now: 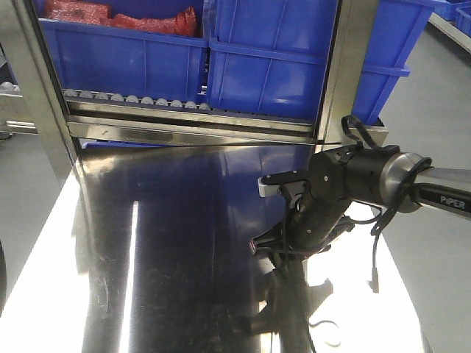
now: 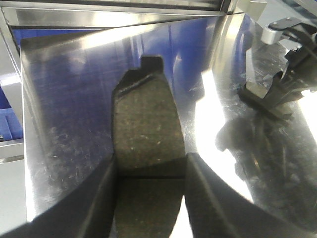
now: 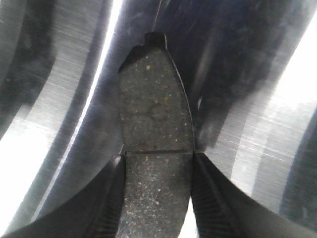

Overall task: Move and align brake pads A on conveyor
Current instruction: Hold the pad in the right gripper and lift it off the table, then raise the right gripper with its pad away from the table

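Pinched tight in left tool (image 2: 151, 161): brake pad (image 2: 146, 119). Pinched tight in right tool (image 3: 157, 156): second brake pad (image 3: 154, 104). Shiny counter (image 3: 49, 114) underneath.

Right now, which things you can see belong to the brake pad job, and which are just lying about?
Job:
left gripper, shut on the first brake pad
right gripper, shut on the second brake pad
The conveyor is in view.

Lying about:
steel table
blue bins
red items in one bin
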{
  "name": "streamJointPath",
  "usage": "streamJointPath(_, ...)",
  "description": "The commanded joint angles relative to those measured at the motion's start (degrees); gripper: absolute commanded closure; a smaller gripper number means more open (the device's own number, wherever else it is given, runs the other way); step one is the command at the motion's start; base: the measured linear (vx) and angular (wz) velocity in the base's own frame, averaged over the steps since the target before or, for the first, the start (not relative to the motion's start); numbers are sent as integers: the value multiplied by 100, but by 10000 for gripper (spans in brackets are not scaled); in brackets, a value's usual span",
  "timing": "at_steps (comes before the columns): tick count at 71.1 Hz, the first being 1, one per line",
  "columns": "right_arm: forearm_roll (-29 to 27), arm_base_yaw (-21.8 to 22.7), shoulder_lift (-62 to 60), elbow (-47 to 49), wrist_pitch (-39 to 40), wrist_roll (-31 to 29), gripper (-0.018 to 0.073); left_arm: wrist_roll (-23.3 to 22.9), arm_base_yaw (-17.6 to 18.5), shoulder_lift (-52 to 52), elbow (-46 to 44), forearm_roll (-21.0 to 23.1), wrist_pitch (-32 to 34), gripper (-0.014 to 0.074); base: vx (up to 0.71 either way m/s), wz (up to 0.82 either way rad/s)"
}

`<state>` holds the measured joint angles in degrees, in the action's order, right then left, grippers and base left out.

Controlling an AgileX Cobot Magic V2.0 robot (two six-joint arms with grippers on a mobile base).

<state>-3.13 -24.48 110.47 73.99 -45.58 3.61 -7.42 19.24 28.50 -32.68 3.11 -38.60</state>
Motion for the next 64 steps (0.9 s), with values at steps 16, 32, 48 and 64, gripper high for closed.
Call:
streamJointPath(16, 143, 17, -1716, -936, 894, -84, 517, -13, 40, 17, -150, 9, 496, 379, 0, 0)
streamJointPath(32, 440, 23, -3377, -1936, 950, -84, 517, -13, 40, 17, -150, 9, 496, 379, 0, 0)
streamJointPath(48, 665, 23, -5129, -2845, 1260, -41, 517, -13, 40, 17, -150, 9, 496, 379, 0, 0)
streamJointPath(64, 671, 23, -6683, -3662, 1441, -41, 517, -13, 40, 17, -150, 9, 496, 379, 0, 0)
